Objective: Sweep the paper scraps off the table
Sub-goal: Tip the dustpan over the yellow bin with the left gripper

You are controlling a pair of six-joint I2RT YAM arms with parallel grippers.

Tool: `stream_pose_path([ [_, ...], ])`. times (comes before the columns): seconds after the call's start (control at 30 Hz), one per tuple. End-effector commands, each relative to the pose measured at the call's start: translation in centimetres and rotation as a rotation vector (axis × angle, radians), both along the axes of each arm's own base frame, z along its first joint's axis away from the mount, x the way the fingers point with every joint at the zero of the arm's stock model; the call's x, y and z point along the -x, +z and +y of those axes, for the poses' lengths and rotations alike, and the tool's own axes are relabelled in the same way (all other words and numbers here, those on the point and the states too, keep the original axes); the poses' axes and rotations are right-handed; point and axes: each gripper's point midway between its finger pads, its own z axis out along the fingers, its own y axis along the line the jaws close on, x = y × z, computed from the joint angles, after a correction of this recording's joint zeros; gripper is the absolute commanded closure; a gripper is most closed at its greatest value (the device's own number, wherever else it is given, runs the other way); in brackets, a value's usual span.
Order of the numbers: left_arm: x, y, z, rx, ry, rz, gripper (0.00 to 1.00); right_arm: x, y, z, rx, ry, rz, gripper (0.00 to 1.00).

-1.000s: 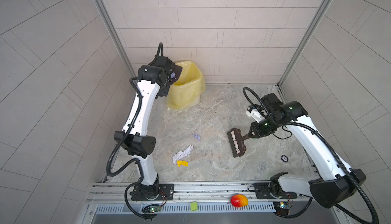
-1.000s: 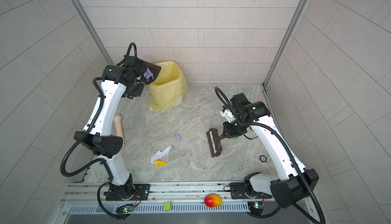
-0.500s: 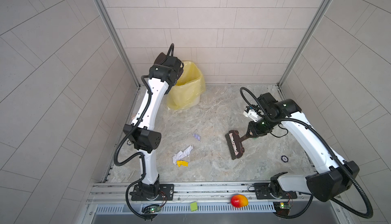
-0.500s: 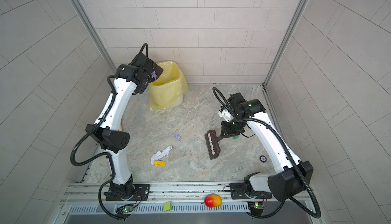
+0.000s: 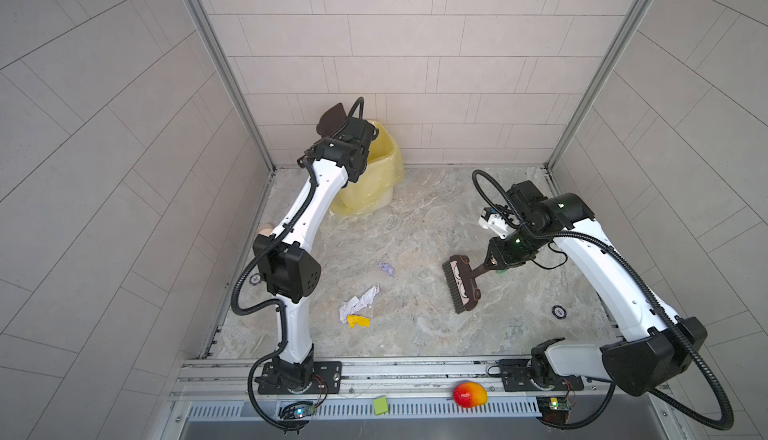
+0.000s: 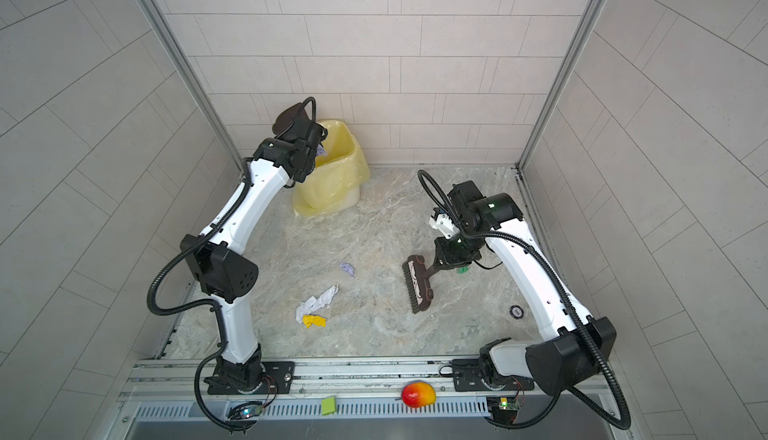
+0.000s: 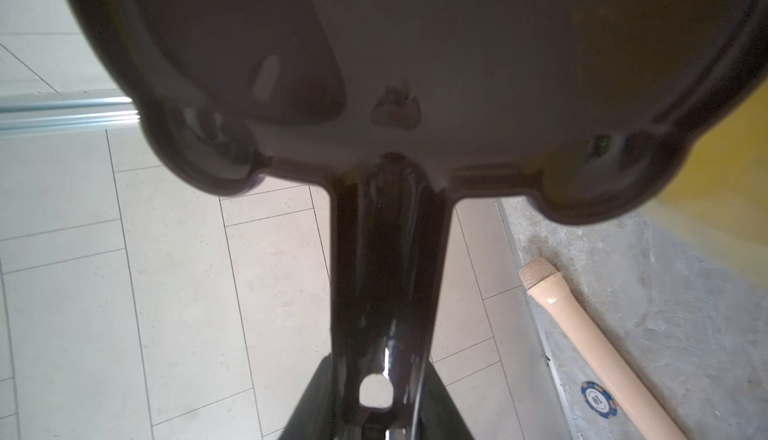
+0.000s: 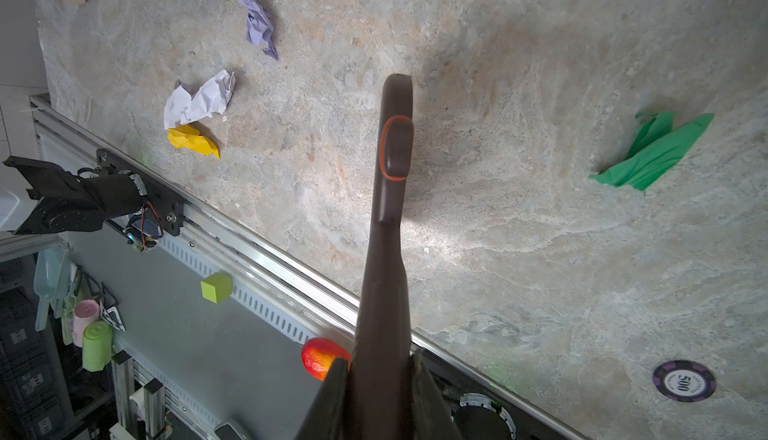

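Observation:
On the table [image 5: 415, 218] lie paper scraps: a lavender one [image 5: 387, 269], a white one [image 5: 359, 301] and a yellow one [image 5: 358, 321] close together. A green scrap [image 8: 652, 153] sits beside the right wrist. My left gripper [image 7: 379, 365] is shut on the handle of a dark brown dustpan [image 5: 331, 117], held up and tipped above the bin. A lavender scrap [image 6: 321, 150] shows at the bin's mouth. My right gripper [image 8: 379, 359] is shut on the handle of a brown brush [image 5: 461, 282], whose bristles face the scraps from the right.
A bin lined with a yellow bag [image 5: 374, 180] stands at the back left. A beige rod [image 7: 590, 342] lies along the left edge beside a chip [image 7: 598, 400]. Another poker chip [image 5: 558, 311] lies at the right. A mango [image 5: 469, 394] and a lime-green note [image 5: 380, 404] rest on the front rail.
My left arm has swung the dustpan rightward and tipped it up over the bin. The brush has shifted only slightly to the left. The scraps on the table have not moved.

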Motion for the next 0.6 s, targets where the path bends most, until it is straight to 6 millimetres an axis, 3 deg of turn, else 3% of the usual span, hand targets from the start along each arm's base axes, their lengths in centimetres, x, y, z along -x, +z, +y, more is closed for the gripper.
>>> stream_pose_path([
  [0.0,-0.2,3.3,-0.8,-0.123,-0.042,-0.043,1.00,0.6,1.3,0.1,-0.018,0.011,-0.029,1.00],
  [0.13,-0.7,3.6,-1.9,-0.195,-0.082,-0.051,1.00,0.5,1.3,0.3,-0.022,0.016,-0.033,1.00],
  [0.57,-0.2,3.7,-1.8,-0.222,-0.085,-0.062,1.00,0.4,1.6,0.4,-0.024,0.021,-0.050,1.00],
])
